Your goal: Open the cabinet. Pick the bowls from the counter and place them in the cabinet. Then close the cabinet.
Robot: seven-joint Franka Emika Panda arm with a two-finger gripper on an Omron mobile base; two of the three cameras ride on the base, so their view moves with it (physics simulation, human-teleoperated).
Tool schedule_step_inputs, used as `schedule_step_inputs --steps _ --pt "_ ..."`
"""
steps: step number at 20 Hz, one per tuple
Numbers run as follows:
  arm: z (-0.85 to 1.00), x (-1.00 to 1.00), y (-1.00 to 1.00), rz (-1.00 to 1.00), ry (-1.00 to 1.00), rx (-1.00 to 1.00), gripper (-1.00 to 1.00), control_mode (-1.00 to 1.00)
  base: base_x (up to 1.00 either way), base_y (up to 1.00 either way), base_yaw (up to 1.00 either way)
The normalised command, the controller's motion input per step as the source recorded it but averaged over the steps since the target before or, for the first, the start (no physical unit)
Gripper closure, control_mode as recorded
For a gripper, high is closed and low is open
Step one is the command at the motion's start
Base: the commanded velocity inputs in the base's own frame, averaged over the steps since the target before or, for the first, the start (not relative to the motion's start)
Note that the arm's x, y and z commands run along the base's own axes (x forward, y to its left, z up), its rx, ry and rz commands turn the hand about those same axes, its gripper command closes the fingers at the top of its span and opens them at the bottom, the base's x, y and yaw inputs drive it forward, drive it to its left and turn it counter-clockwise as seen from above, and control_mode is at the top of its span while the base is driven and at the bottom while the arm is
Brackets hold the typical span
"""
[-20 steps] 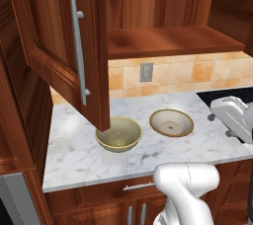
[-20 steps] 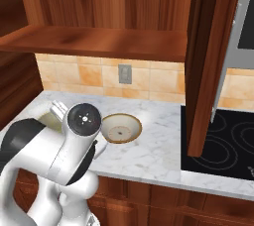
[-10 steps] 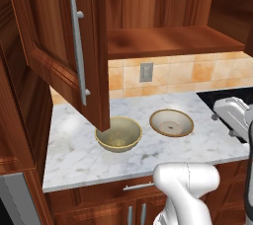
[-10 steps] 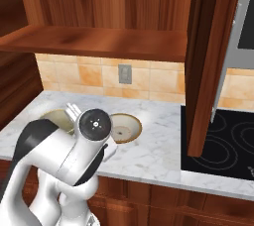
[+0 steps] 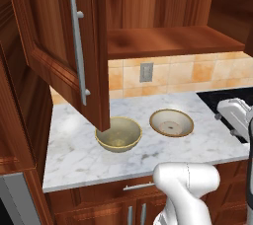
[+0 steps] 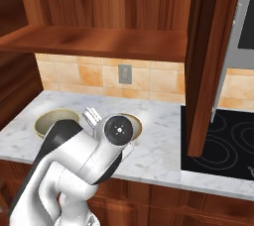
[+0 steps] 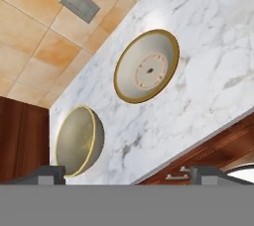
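Note:
The cabinet stands open, its left door (image 5: 74, 46) swung out over the counter (image 5: 74, 145) and its right door (image 6: 208, 61) edge-on; the wooden shelf (image 5: 168, 41) is bare. A deep olive-tan bowl (image 5: 118, 134) (image 6: 54, 121) (image 7: 77, 141) sits under the left door's lower corner. A shallower bowl (image 5: 171, 123) (image 7: 147, 66) lies to its right, half hidden behind my arm in the right base view (image 6: 135, 121). My gripper (image 5: 220, 115) (image 7: 129, 175) hovers right of both bowls, above the counter's front edge, open and holding nothing.
A black stovetop (image 6: 223, 145) adjoins the counter on the right. A grey wall outlet (image 5: 146, 72) sits in the tan tile backsplash. Lower cabinets with short handles (image 5: 136, 187) run beneath the counter. A tall wooden side panel (image 5: 20, 120) bounds the left.
My arm has swung a little to the right, with the hand shifting slightly toward the stovetop side. Bowls and doors have not moved, and the gripper stays open.

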Motion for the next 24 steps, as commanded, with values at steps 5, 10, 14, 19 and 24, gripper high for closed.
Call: schedule_step_inputs --steps 5,10,14,19,24 --pt "-0.19 0.18 -0.15 0.07 0.0 0.08 -1.0 -1.0 0.0 0.0 0.0" --pt "-0.22 0.27 -0.05 0.03 0.0 0.05 -1.0 -1.0 0.0 0.0 0.0" --pt "-0.24 0.37 0.0 0.0 0.0 0.0 -1.0 -1.0 0.0 0.0 0.0" --pt "-0.24 0.42 -0.01 0.0 0.0 0.0 -1.0 -1.0 0.0 0.0 0.0" --pt "-0.26 0.18 -0.08 0.0 0.0 0.0 -1.0 -1.0 0.0 0.0 0.0"
